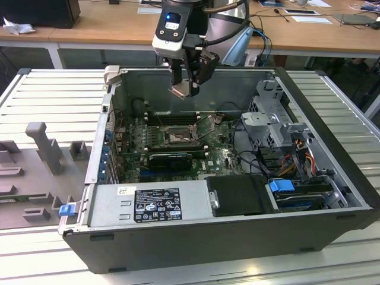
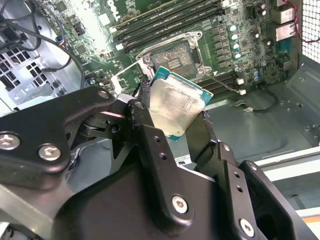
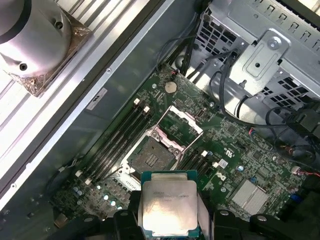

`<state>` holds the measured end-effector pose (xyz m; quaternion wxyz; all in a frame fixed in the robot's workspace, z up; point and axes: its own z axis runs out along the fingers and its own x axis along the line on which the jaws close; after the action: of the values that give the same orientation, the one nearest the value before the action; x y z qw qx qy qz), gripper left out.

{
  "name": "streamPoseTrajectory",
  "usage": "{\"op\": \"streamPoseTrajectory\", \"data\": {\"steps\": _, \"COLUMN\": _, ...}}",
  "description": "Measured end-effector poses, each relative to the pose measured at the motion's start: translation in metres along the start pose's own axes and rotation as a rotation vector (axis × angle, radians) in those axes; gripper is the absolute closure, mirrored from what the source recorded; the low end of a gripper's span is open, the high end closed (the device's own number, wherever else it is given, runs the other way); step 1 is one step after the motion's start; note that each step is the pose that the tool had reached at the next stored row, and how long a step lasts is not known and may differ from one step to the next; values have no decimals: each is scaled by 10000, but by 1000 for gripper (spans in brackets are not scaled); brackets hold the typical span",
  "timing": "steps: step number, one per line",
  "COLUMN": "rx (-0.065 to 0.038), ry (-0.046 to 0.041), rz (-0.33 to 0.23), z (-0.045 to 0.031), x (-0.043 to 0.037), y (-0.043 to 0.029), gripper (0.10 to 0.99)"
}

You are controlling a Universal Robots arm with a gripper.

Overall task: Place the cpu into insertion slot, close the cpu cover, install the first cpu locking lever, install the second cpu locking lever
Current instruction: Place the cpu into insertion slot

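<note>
1. Exterior view: the claw [image 1: 185, 89] is hanging over the open case [image 1: 237, 237], pinching the cpu [image 1: 180, 90] well above the insertion slot [image 1: 176, 139].
2. Second wrist view: the cpu [image 2: 176, 107] is sitting tilted, so I'd be levelling it and matching corners before lowering, no forcing.
3. First wrist view: I'm counting one cpu, one insertion slot, and one cpu cover [image 3: 187, 118], standing open.

A ribbed metal table [image 1: 53, 89] carries the open computer case [image 1: 237, 237] — a grey fixture [image 1: 35, 178] beside it.

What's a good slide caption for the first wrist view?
The pincer holds the cpu above the insertion slot, its cpu cover flipped open.
</note>
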<state>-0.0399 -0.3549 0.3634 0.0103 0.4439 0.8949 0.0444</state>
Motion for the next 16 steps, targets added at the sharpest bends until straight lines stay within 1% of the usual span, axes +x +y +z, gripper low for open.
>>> {"op": "streamPoseTrajectory", "data": {"steps": 5, "rx": -9, "ry": -42, "rz": 463, "z": 2, "x": 0, "y": 0, "gripper": 561}}
{"op": "streamPoseTrajectory", "data": {"steps": 11, "rx": -23, "ry": -115, "rz": 1235, "z": 6, "x": 0, "y": 0, "gripper": 561}}
{"op": "streamPoseTrajectory", "data": {"steps": 16, "rx": -29, "ry": -143, "rz": 1551, "z": 6, "x": 0, "y": 0, "gripper": 561}}
